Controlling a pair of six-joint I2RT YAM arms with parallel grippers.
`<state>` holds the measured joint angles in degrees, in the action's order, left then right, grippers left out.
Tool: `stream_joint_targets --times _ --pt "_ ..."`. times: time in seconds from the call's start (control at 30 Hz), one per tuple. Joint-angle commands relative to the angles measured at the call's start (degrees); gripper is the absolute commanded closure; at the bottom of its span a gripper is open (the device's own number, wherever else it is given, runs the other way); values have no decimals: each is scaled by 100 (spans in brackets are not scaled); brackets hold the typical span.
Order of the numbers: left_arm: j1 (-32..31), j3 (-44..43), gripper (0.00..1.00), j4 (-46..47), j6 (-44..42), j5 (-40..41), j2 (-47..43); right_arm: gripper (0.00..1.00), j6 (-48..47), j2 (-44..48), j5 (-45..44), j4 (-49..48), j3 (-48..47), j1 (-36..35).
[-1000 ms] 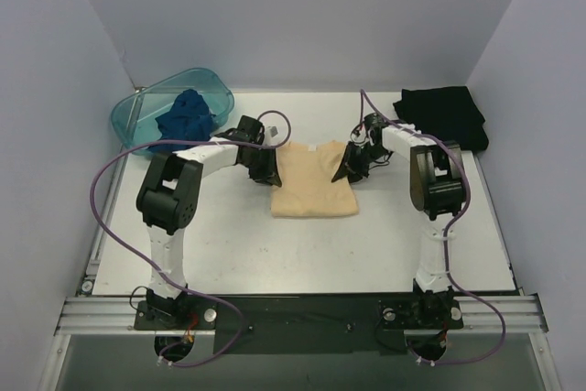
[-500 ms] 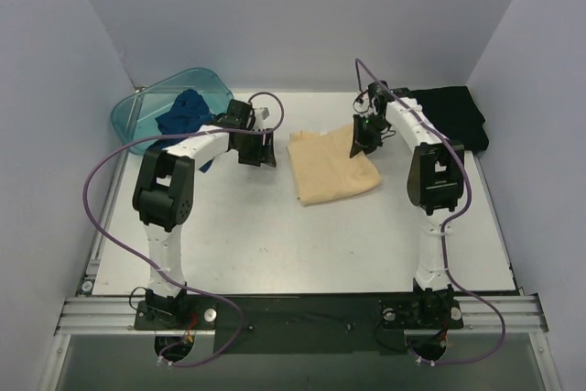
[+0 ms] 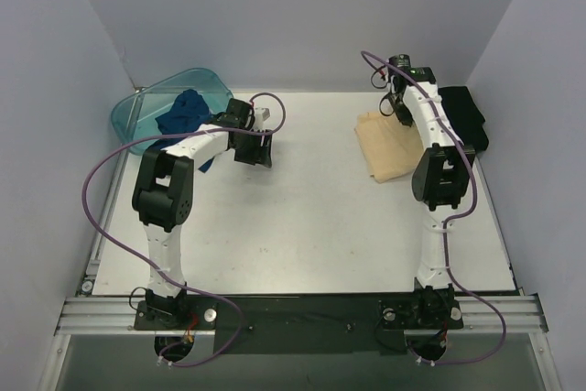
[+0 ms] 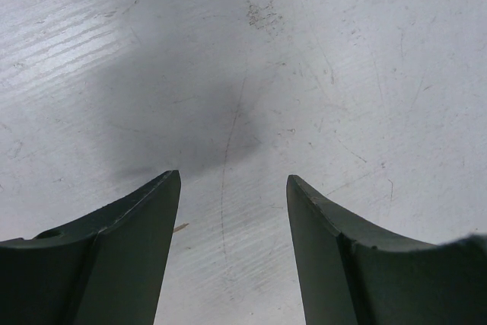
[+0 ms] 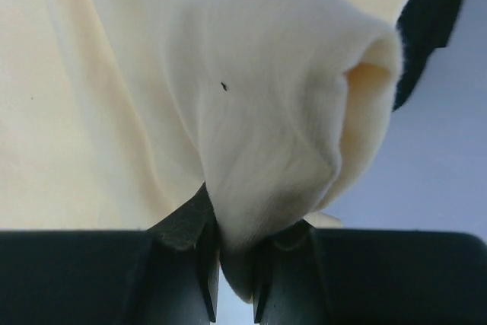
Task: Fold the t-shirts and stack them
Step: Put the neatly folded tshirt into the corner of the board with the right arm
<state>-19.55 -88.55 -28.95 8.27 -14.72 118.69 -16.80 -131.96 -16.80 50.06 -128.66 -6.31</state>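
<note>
Pale yellow-tan t-shirt (image 3: 386,148) is being pinched by a bunched fold in the closed right gripper (image 5: 236,264) at the table's far right, beside the black t-shirt (image 3: 465,114). The left gripper (image 4: 232,182) is being held wide apart and empty over the table (image 4: 304,51).

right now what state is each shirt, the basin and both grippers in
pale tan shirt: folded, one edge pinched up, rest on the table
black shirt: folded, flat, at the far right
dark blue shirt: crumpled in the teal basin
teal basin: upright, holding the dark blue shirt
left gripper: open, empty, over bare table
right gripper: shut on the pale tan shirt
</note>
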Motion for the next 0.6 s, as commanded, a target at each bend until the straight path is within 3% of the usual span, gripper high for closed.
stream_joint_targets --times 0.0,0.57 --pt "4 -145 32 -23 -142 57 -303 100 -798 135 -974 -513 -352 112" --pt "-5 22 32 65 -212 180 -268 100 -983 48 -1010 -1788 -845 604"
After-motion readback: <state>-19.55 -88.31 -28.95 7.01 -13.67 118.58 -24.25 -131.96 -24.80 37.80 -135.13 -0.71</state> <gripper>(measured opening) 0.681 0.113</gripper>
